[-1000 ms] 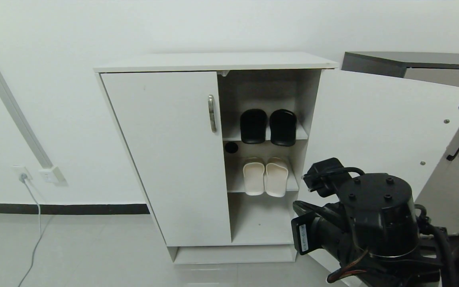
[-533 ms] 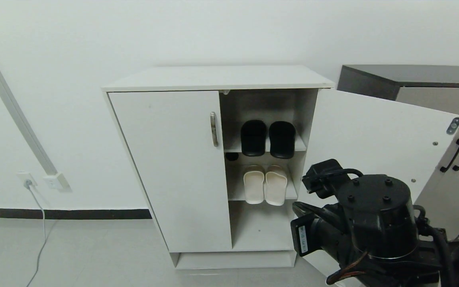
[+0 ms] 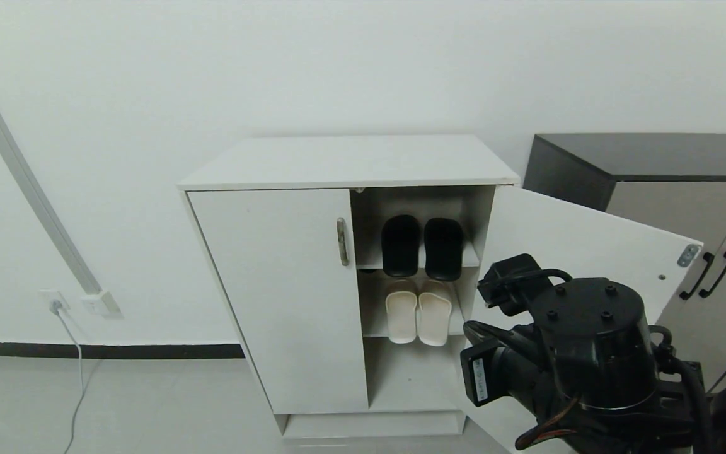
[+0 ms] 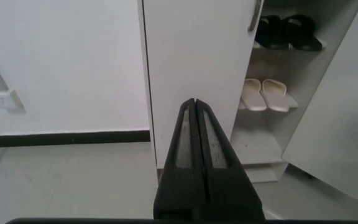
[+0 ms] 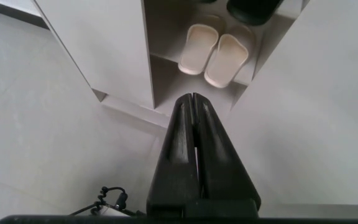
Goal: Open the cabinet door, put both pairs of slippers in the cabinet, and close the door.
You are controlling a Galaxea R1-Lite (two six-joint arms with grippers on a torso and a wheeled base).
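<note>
Matte black right arm [image 3: 590,353], thick and rounded, topped by a round cap [image 3: 583,312] set with four small screws, and with a white label [image 3: 480,378] stuck on the boxy block at its side. Thin black cable [image 3: 546,273] looped over the upper housing, thicker black hose [image 3: 691,384] down the outer side, red and orange wires [image 3: 549,429] poking out underneath. Black again on the left gripper [image 4: 195,102] and right gripper [image 5: 192,97], each with two long tapering fingers, only the left's faced with grey pads [image 4: 185,146].
</note>
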